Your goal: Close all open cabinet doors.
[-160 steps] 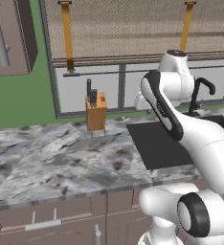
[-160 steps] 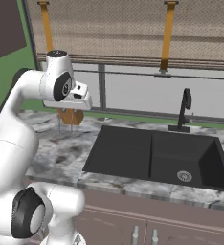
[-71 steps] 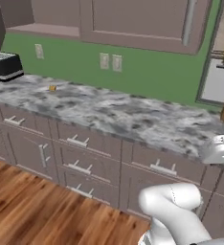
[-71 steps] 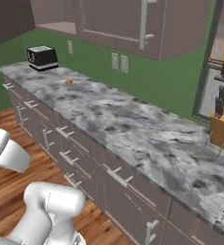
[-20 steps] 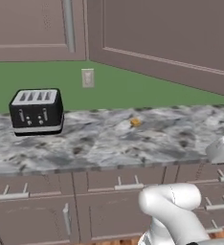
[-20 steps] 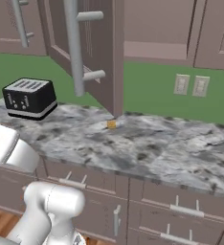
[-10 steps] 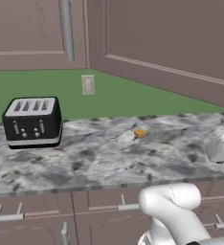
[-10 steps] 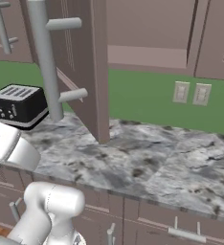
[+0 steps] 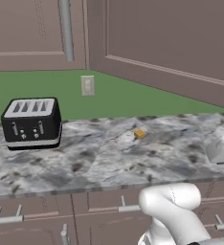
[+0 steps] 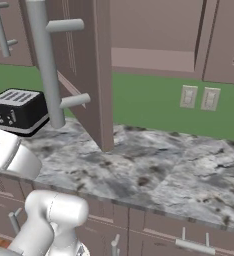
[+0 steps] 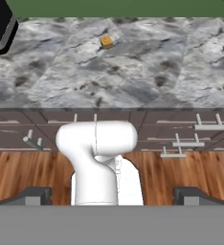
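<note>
Both base views have barely changed since a moment ago. Left base view: one toaster (image 9: 31,123), one open cabinet door (image 9: 166,40). Right base view: its bar handle (image 10: 45,62) juts forward. Hand view: gripper (image 11: 112,197) fingers wide apart above the floor.

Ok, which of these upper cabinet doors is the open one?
The cabinet door with the big bar handle, swung out over the counter right of the toaster; the other doors sit flush.
</note>
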Controlling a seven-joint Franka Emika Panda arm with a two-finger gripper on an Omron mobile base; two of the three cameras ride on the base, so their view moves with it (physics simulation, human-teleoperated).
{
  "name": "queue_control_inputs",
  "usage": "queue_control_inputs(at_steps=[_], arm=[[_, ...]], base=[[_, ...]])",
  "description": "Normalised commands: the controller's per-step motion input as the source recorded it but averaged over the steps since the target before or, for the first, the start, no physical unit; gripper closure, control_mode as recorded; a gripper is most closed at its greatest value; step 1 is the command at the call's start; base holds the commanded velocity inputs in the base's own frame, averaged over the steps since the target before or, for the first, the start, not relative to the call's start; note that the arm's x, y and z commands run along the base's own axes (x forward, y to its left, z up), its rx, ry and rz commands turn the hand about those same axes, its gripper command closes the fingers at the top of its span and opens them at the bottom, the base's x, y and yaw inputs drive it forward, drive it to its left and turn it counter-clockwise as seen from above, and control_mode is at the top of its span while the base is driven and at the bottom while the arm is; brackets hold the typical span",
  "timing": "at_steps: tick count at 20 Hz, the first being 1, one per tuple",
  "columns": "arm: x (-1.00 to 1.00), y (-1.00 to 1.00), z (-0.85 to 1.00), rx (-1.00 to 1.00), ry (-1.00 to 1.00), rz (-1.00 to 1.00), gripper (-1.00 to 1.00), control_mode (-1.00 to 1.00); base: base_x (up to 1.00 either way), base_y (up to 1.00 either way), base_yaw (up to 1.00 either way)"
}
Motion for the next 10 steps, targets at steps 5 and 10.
queue_control_inputs(at_steps=[5, 10], arm=[[-0.01, 0.02, -0.01, 0.0, -0.02, -0.01, -1.0, -1.0], [-0.28, 0.62, 0.24, -0.08, -0.35, -0.09, -1.0, -1.0]], base=[[0.03, 0.0, 0.0], [0.0, 0.0, 0.0]])
